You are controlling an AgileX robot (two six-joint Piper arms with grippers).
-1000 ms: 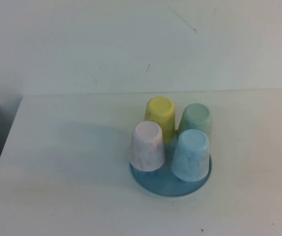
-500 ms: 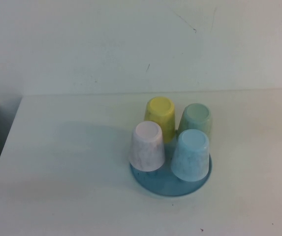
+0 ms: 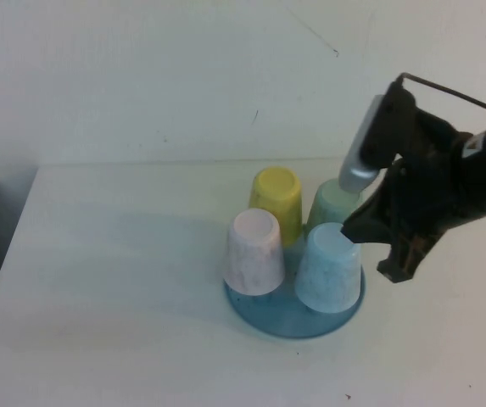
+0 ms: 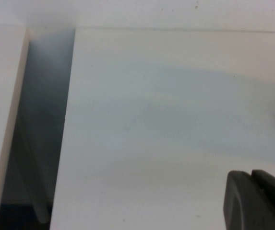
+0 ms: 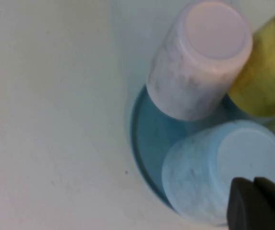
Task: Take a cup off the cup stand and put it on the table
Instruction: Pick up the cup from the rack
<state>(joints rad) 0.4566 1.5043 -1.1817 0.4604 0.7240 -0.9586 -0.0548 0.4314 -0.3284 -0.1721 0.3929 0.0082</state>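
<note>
The light-blue speckled cup (image 3: 328, 267) stands upside down at the front right of the round blue cup stand (image 3: 285, 320); it also shows in the right wrist view (image 5: 209, 172). The stand's pegs are hidden under the cups. My right gripper (image 3: 370, 246) hovers at the cup's right side, just above its upturned base, with its fingers together and holding nothing; it shows in the right wrist view (image 5: 252, 184). My left gripper (image 4: 250, 177) is shut and empty, well above the white table (image 3: 124, 297) at the near left.
A pink cup (image 3: 254, 253), a yellow cup (image 3: 278, 202) and a pale green cup (image 3: 332, 203) also stand upside down on the stand. The table's left edge (image 4: 72, 120) drops to a dark gap. A wall rises behind the table.
My right arm has come in from the right edge and now hangs over the right side of the stand by the light-blue cup. The cups have not moved.
</note>
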